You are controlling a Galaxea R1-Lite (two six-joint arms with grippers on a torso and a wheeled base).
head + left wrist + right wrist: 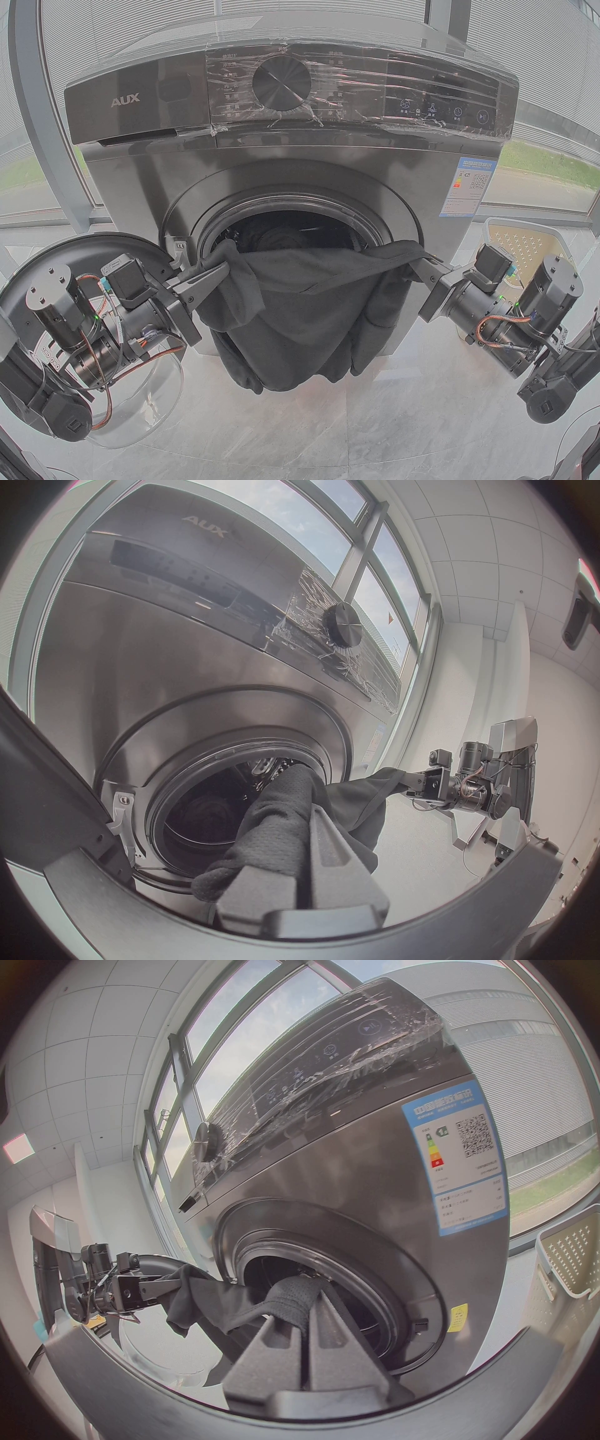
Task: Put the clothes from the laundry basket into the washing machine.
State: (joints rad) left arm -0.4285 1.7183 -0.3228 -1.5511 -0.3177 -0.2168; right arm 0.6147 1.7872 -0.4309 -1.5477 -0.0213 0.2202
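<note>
One grey washing machine [156, 181] fills the upper and middle part of the head view. Its round door [75, 250] is swung wide open at the lower left. The drum opening [294, 228] sits at the centre of the frame, with dark cloth already lying inside it.

A dark garment [312, 300] is stretched across the lower rim of that opening. Its top edge runs from centre left to centre right, and most of the cloth sags below in front of the machine's front panel. Above that taut edge the upper half of the opening is unobstructed. Below the hanging folds, the pale floor [375, 425] lies bare across the bottom middle of the frame, between the two arms.

The cream perforated laundry basket [531, 240] stands at the right edge, just beside the machine and behind the right arm.

The left hand [215, 275], at centre left by the opening's rim, has its fingers closed together on the garment's left corner. The right hand [422, 262], at centre right, is clamped on the opposite corner in the same way. Both wrist views show cloth bunched between the fingers.
</note>
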